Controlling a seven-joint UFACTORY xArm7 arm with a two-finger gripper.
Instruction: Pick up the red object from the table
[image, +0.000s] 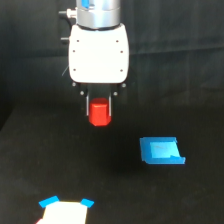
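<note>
The red object (100, 114) is a small stubby red-orange block held between the two thin fingers of my gripper (99, 107). It appears lifted slightly above the black table (40, 165), under the white gripper body. The fingers are shut on its sides, and its lower half sticks out below the fingertips.
A flat blue square piece (161, 151) lies on the table toward the exterior view's right and below the gripper. At the bottom left edge sits a white object with blue corners (66, 210). A dark curtain backs the scene.
</note>
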